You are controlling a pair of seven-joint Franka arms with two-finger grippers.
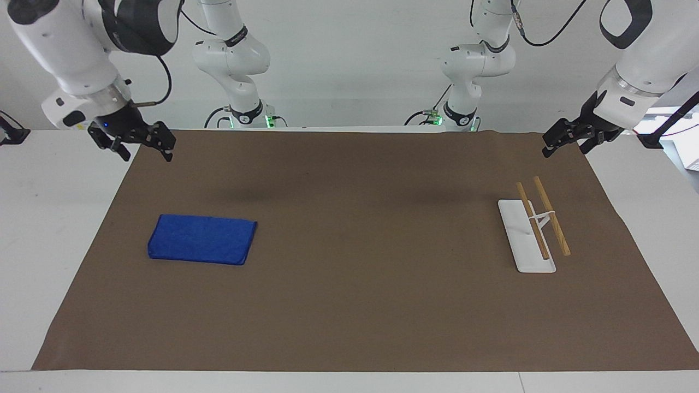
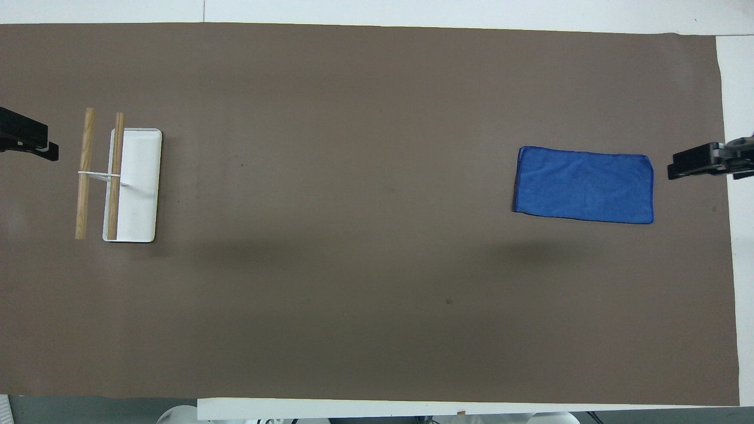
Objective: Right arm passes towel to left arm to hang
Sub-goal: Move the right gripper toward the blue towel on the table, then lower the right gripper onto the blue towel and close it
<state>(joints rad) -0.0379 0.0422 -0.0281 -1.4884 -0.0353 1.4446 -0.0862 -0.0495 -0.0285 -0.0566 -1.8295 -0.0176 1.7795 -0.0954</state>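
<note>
The royal-blue towel (image 1: 202,239) lies flat on the brown mat toward the right arm's end of the table; it also shows in the overhead view (image 2: 584,185). The white rack (image 1: 525,234) with two wooden rods (image 1: 551,215) stands toward the left arm's end, and shows in the overhead view (image 2: 136,182) too. My right gripper (image 1: 146,152) (image 2: 689,165) is open and empty, up in the air over the mat's edge beside the towel. My left gripper (image 1: 563,146) (image 2: 32,141) is open and empty, waiting in the air over the mat's edge by the rack.
A brown mat (image 1: 355,305) covers most of the white table (image 1: 49,218). The two arm bases (image 1: 240,112) (image 1: 458,112) stand at the table's robot end.
</note>
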